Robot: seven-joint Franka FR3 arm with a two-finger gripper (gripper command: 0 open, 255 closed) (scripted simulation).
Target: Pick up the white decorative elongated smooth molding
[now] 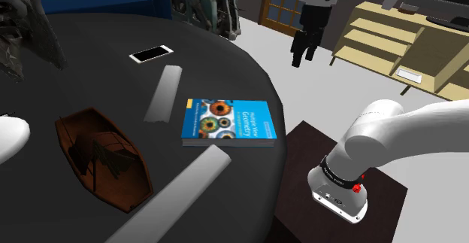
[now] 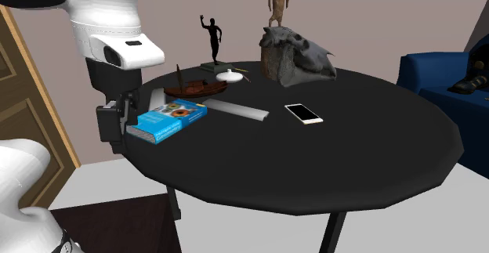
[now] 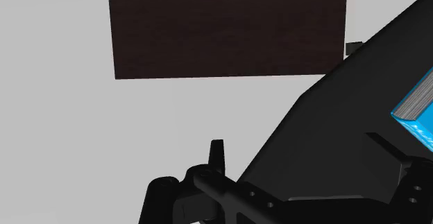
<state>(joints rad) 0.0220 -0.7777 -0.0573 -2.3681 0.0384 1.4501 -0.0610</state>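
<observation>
Two pale elongated moldings lie on the round black table [image 1: 90, 68]. The shorter molding [image 1: 163, 92] [image 2: 240, 111] rests between the phone and the blue book. A longer one [image 1: 180, 192] [image 2: 155, 98] lies between the book and the brown boat-shaped bowl. My black gripper [image 1: 304, 53] [image 2: 111, 126] hangs open and empty off the table's edge, beside the book and apart from both moldings. In the wrist view one finger [image 3: 218, 154] stands over grey floor, with the table's rim [image 3: 326, 139] next to it.
The blue book [image 1: 229, 121] [image 2: 168, 118] [image 3: 420, 108] lies at the table's edge nearest the gripper. A phone [image 1: 150, 54] [image 2: 302, 113], a brown boat-shaped bowl [image 1: 101, 159] [image 2: 192, 88], a rock-like sculpture [image 2: 298, 56] and figurines [image 2: 211, 40] stand on the table. The dark stand [image 3: 229, 35] is below.
</observation>
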